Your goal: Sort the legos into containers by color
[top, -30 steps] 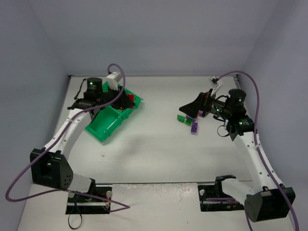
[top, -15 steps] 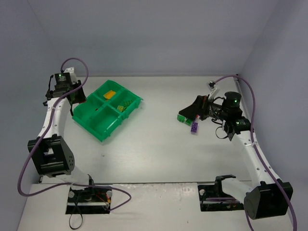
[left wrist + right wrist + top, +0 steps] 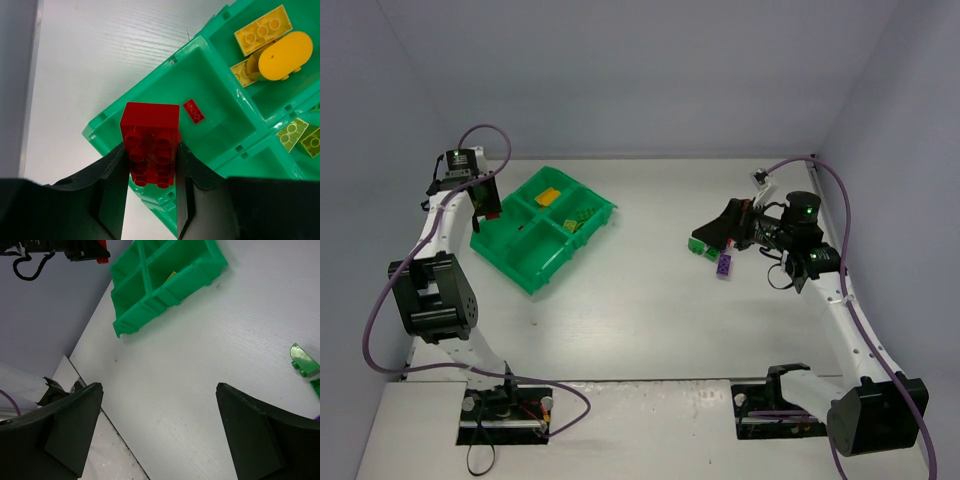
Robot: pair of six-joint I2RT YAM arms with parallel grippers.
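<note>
The red brick (image 3: pixel 150 125) is pinched by the left gripper (image 3: pixel 150 167), its long axis running along the fingers, over the outer wall of the tray (image 3: pixel 100 122). The compartment (image 3: pixel 215 85) holding one small red piece (image 3: pixel 193 111) lies just ahead. The brick's height above the wall cannot be judged. The right gripper (image 3: pixel 157 390) gapes wide and empty near loose green and purple legos (image 3: pixel 698 245), which are partly cut off in its own view.

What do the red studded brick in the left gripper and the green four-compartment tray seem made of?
Red studded brick: probably hard moulded plastic, glossy; light glints on its studs. Green four-compartment tray: probably thin moulded plastic, smooth, slightly shiny; thin walls with moulded notches.
</note>
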